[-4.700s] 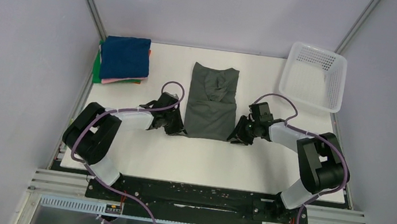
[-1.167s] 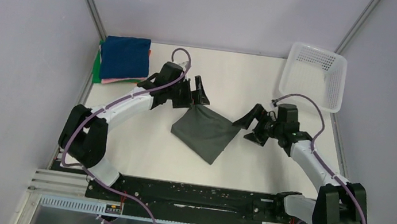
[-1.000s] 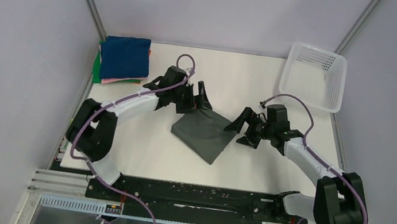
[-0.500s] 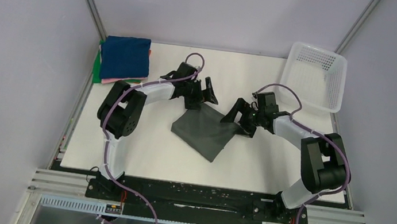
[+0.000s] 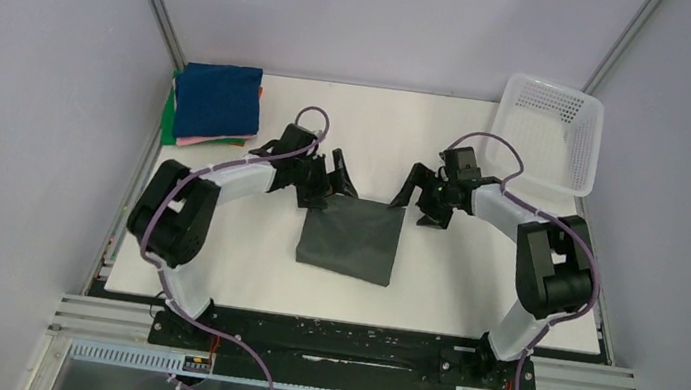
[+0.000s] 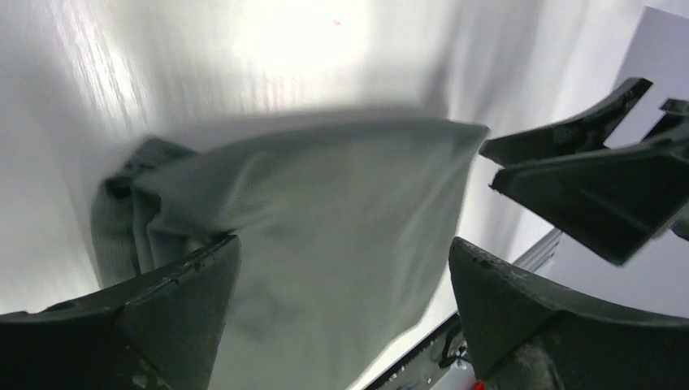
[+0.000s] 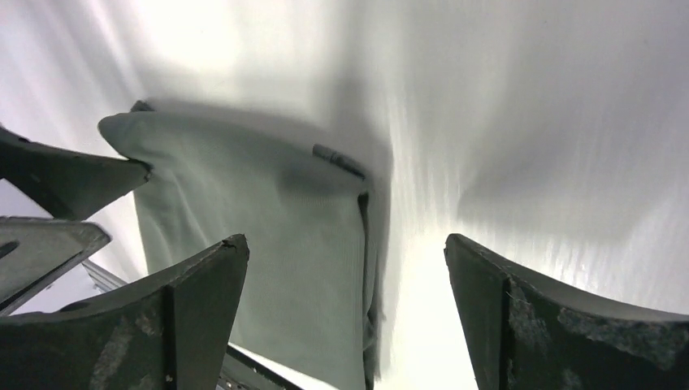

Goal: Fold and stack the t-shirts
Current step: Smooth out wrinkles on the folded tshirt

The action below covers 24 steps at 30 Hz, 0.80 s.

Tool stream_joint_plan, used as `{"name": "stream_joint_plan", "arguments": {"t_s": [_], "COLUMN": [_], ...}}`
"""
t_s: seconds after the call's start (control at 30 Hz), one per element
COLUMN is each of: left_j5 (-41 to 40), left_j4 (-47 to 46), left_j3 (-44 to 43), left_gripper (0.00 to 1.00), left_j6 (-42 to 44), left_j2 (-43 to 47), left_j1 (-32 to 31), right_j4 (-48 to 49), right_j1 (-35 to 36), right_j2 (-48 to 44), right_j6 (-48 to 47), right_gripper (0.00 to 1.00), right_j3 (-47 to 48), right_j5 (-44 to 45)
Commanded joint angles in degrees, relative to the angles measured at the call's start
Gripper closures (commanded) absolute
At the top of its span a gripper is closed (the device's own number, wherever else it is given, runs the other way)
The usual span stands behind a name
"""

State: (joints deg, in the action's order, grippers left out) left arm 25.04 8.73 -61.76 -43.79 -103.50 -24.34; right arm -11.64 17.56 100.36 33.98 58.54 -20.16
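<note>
A folded dark grey-green t-shirt (image 5: 351, 240) lies flat at the centre of the white tabletop (image 5: 480, 288), a rough rectangle turned slightly off square. Both arms reach in over its far edge. The left pincer (image 5: 334, 193) hangs at the shirt's upper left corner and the right pincer (image 5: 412, 207) at its upper right corner. Both are spread wide and released, with nothing between their fingers.

In the left wrist view the cloth fills the gap below the parted fingers (image 6: 175, 313), with layered folds bunched at the left of the frame. Whether the fingers touch the fabric cannot be told. In the right wrist view the shirt's corner sits at centre left, a small tab showing along its top edge, with bare tabletop to its right.

In the upper left of the overhead frame sits a stack of folded t-shirts (image 5: 212, 117), well apart from the grey one. It has a navy blue shirt (image 5: 218, 100) on top, with a pink edge (image 5: 207, 144) and a green edge (image 5: 168, 119) showing beneath. A white mesh basket (image 5: 547, 131) stands in the upper right corner, tilted up.
</note>
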Motion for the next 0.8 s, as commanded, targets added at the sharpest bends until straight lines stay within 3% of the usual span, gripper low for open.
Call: {"name": "stream_joint_plan", "arguments": {"t_s": [0.0, 0.17, 0.33, 0.5, 0.77], "left_j5": [-3.58, -4.77, -3.5, -1.77, -7.18], "left_j4": [1.22, 1.79, -0.68, -11.83, -9.0], "left_j3": [0.97, 6.15, 16.87, 31.31, 37.9], "left_gripper": [0.01, 0.01, 0.01, 0.01, 0.01], "left_j6": [1.13, 0.18, -3.35, -9.05, -8.82], "left_j2": [13.43, 23.45, 30.2, 33.08, 28.68], "left_j1": [-0.59, -4.19, -9.18, -10.03, -9.68], "right_j4": [-3.65, -2.96, 9.63, 20.56, 22.08], "right_j1": [-0.12, 3.06, 12.84, 17.2, 17.32], "right_j2": [-10.9, -23.66, -31.02, -25.23, -16.59], "right_j6": [-2.28, 0.76, 9.52, 13.25, 13.07], "right_gripper": [0.01, 0.01, 0.0, 0.01, 0.0], "right_j3": [0.62, -8.11, -19.37, -25.25, -31.04], "right_j5": [1.78, -2.7, -10.84, -13.82, -10.11]}}
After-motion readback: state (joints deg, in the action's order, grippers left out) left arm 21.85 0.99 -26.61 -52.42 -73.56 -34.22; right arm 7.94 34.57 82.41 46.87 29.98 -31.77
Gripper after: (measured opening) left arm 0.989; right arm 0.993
